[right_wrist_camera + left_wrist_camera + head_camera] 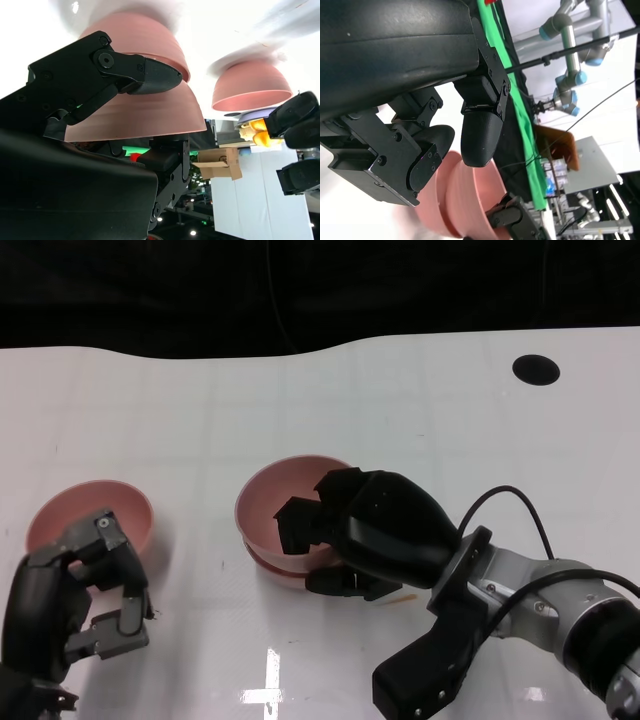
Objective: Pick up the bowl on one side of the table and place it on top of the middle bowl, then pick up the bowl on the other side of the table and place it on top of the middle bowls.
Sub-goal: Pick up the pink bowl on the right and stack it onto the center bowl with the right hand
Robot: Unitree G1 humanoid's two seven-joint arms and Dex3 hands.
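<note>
While the right hand (335, 530) grips the rim of the upper pink bowl (280, 502) nested in the middle bowl (272, 567) on the white surface (400, 420), fingers inside and outside its wall, left hand (85, 590) empty, fingers closed, just beside the left bowl (85, 510)

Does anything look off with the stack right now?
The top bowl sits tilted in the middle bowl rather than nested flat, with the right hand gripping its rim. The left bowl sits upright beside the closed left hand. No spill or damage shows.
</note>
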